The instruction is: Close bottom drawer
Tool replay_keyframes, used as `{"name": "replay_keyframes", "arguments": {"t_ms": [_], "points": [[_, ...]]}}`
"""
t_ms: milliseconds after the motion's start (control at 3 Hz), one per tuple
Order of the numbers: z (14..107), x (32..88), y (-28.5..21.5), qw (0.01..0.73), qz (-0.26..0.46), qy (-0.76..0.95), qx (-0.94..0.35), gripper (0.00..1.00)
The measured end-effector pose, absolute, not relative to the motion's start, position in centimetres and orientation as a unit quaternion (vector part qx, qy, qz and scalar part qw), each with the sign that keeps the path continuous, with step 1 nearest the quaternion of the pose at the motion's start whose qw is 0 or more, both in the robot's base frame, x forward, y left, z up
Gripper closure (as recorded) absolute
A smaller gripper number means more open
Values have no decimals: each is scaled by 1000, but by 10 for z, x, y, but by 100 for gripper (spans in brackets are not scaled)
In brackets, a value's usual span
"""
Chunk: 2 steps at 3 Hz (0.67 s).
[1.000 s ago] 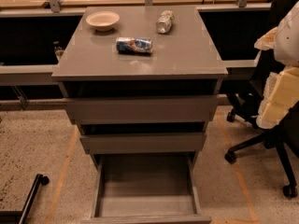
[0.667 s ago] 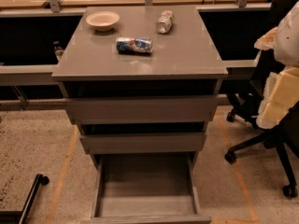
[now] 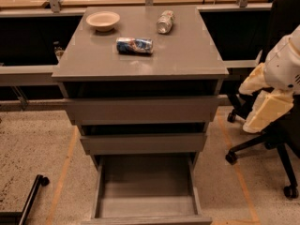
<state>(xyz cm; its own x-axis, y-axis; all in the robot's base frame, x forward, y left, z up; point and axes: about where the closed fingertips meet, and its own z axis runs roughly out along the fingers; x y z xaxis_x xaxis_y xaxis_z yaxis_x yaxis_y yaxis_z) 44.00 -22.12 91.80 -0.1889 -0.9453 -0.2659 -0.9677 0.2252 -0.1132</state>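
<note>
Bottom drawer (image 3: 147,191) sits pulled out, low and left of my hand (image 3: 265,113), raised at right; it's not clenched. Push goes straight inward.

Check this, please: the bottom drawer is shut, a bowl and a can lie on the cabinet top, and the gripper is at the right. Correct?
No: the camera view shows the bottom drawer pulled open, not shut. The bowl and can are on the cabinet top, and the gripper is at the right.
</note>
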Motion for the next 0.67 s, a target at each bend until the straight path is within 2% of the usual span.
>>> {"name": "replay_keyframes", "arguments": {"t_ms": [667], "points": [[809, 432, -216, 119, 122, 745, -645, 83]]}}
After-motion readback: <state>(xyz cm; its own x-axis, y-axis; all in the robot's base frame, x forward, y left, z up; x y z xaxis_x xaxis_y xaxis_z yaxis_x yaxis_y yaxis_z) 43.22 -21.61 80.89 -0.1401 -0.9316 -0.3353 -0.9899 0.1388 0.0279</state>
